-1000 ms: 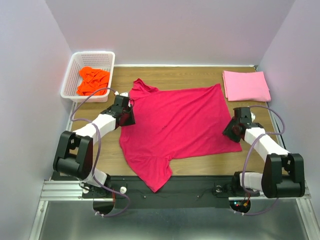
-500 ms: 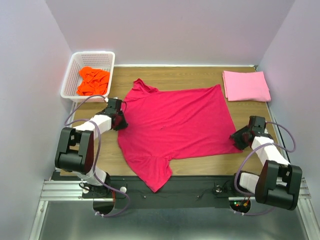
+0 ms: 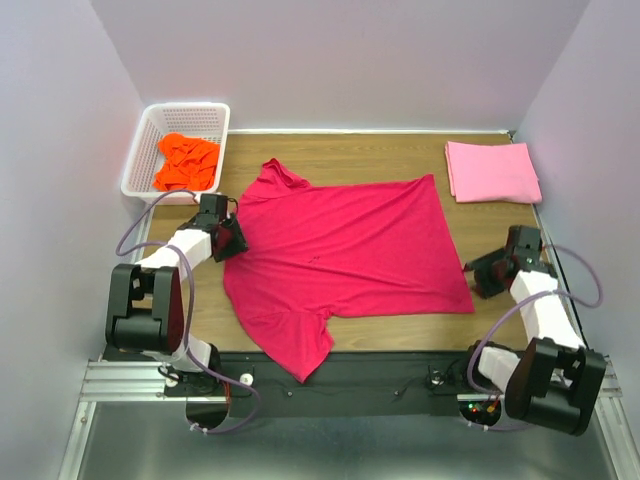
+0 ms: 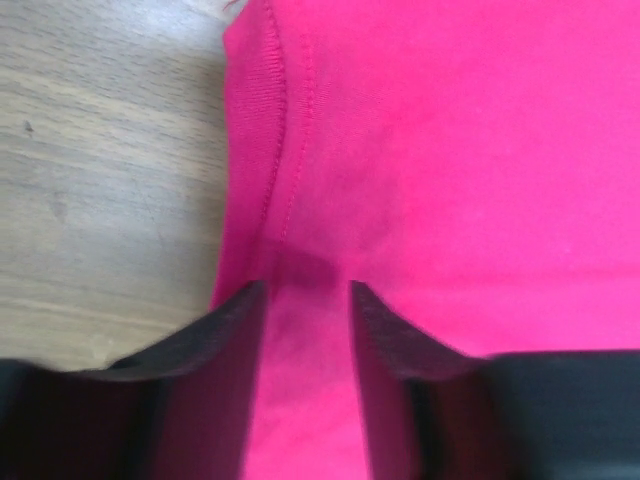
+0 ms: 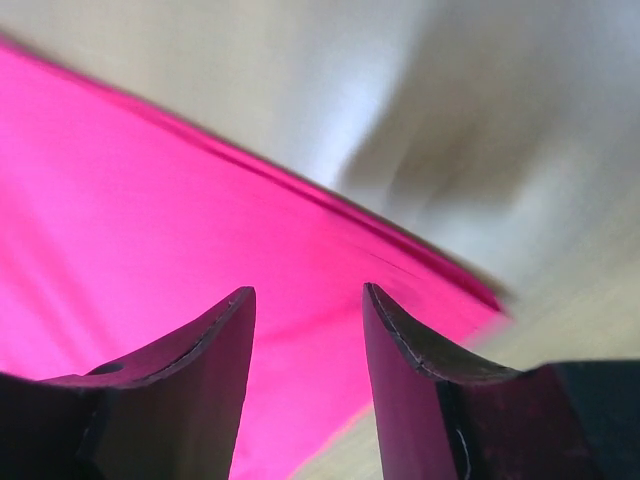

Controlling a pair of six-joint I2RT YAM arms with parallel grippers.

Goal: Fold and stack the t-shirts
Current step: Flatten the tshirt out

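Across the middle of the tabletop the crimson-red t-shirt lies spread flat. Its collar points to the far left and its hem runs along the right side. One sleeve hangs over the near edge, left of centre.

Left gripper sits low at the shirt's left edge, just below the collar, near the left edge of the tabletop. In the left wrist view its fingers stand a narrow gap apart. Red cloth fills that gap, with a stitched edge band of the shirt just ahead and bare wood to the left. The cloth looks flat there, with no visible pinch.

Right gripper is low by the hem's near corner, close to the right edge of the tabletop. The right wrist view is blurry. Its fingers are likewise a small gap apart, with red cloth under and between them and the hem edge running diagonally across. No grip on the cloth shows, though I cannot tell whether the tips touch it.

Light pink t-shirt lies folded into a neat rectangle at the far right corner, apart from the red one.

Bright orange t-shirt is crumpled inside the white lattice basket at the far left corner.
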